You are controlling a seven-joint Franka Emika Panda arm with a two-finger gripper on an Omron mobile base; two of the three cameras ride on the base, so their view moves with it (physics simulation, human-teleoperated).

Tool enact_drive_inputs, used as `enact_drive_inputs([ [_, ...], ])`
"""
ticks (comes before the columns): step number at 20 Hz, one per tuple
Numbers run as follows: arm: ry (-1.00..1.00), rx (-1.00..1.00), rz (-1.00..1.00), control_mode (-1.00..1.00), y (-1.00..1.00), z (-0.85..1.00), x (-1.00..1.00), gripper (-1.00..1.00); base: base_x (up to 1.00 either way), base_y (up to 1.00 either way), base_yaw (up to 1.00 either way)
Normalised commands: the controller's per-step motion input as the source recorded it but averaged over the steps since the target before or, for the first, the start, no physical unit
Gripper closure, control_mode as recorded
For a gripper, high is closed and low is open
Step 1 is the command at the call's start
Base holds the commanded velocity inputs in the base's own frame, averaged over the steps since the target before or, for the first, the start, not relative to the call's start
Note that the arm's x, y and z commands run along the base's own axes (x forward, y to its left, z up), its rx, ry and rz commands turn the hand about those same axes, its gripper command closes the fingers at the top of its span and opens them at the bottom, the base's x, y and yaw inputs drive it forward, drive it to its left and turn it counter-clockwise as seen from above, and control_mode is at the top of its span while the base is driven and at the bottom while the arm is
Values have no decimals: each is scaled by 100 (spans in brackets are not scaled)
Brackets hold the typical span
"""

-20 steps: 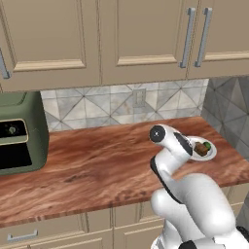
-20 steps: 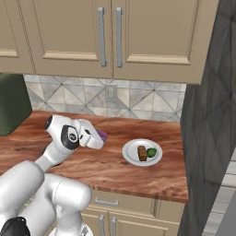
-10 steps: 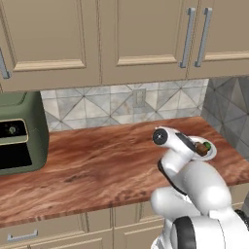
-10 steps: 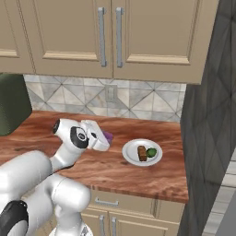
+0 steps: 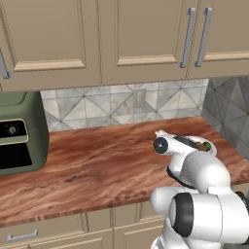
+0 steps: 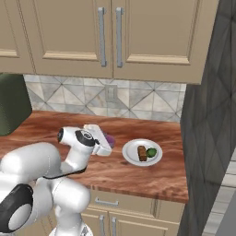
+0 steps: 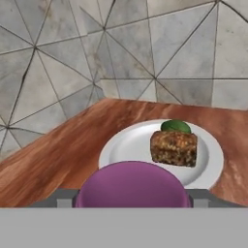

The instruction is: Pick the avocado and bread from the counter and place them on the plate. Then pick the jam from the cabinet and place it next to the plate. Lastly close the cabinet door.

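Where the long reddish-brown wood-grain counter (image 6: pixel 138 177) ends against the dark grey side wall, a round plain white shallow plate (image 6: pixel 130 151) with a raised rim lies flat, and on it sit the small dark brown blocky bread (image 6: pixel 142 153) and the small dark green rounded avocado (image 6: pixel 151 152), side by side and touching or nearly so. Seen from the hand, the bread (image 7: pixel 174 147) shows a rough, speckled brown face and stands in front of the avocado (image 7: pixel 176 126), of which a green crown rises behind its top edge; the plate (image 7: pixel 127 145) shows bare white to the left of them. From the right base view the bread's long axis runs roughly from the backsplash toward the counter's front edge; the avocado is too round and too small for any axis to be told. Just left of the plate, the white two-finger gripper (image 6: pixel 106 142) is held low over the counter with a rounded purple jam jar (image 6: pixel 109 138) between its jaws, which stand partly apart and closed against the jar's sides; the jar's purple top (image 7: pixel 131 185) fills the near foreground of the hand view. Beige upper cabinet doors (image 6: pixel 106 37) with metal bar handles hang shut above.
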Motion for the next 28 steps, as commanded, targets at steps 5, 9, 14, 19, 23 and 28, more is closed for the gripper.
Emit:
enact_drive_inputs([
  [5, -6, 0, 4, -100, 0, -33, 2, 100, 0, 0, 0],
  [9, -1, 0, 3, -100, 0, -30, 5, 100, 0, 0, 0],
  [14, 1, 0, 0, -100, 2, -9, 1, 100, 0, 0, 0],
  [19, 0, 0, 0, -100, 0, -7, 0, 100, 0, 0, 0],
  [23, 0, 0, 0, -100, 6, -9, 0, 100, 0, 0, 0],
  [28, 0, 0, 1, -100, 15, -11, 0, 100, 0, 0, 0],
])
